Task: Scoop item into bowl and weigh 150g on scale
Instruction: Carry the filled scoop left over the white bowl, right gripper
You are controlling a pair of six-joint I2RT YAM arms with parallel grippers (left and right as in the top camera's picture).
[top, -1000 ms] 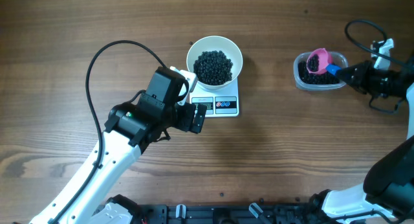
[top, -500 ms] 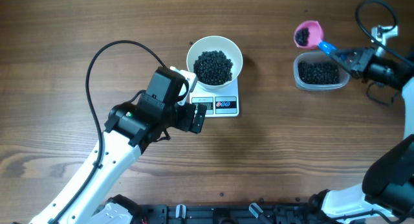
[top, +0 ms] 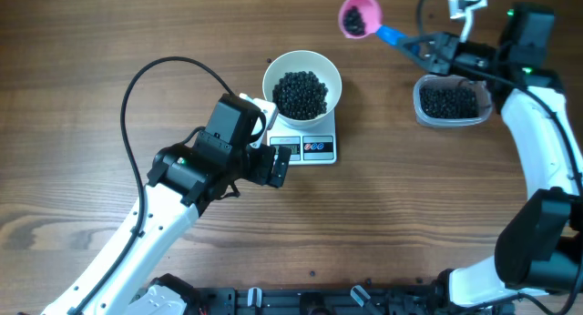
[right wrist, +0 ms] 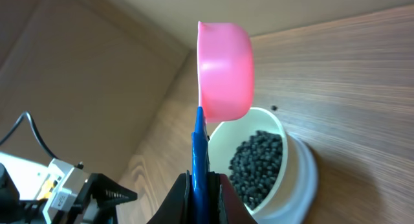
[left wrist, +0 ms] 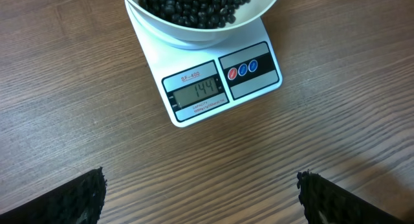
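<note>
The white bowl [top: 335,74] holds a dark pile of the item [top: 301,92] and sits on the scale [top: 314,149]. In the left wrist view the scale [left wrist: 259,78] reads 144 under the bowl [left wrist: 187,35]. My left gripper [top: 278,165] hovers open just in front of the scale, its fingers wide apart over bare wood [left wrist: 202,185]. My right gripper [top: 424,47] is shut on the blue handle of a pink scoop [top: 358,16], which carries a few pieces in the air, beyond and to the right of the bowl. The right wrist view shows the scoop [right wrist: 224,68] with the bowl [right wrist: 304,179] further off behind it.
A clear plastic tub [top: 449,101] with more black pieces stands at the right, below the right arm. The left arm's black cable loops over the table at the left. One loose piece lies on the wood beside the bowl [right wrist: 274,108].
The right gripper has lifted the scoop out of the clear tub and carried it left and toward the table's far side, nearer the bowl. The left arm has not moved.
</note>
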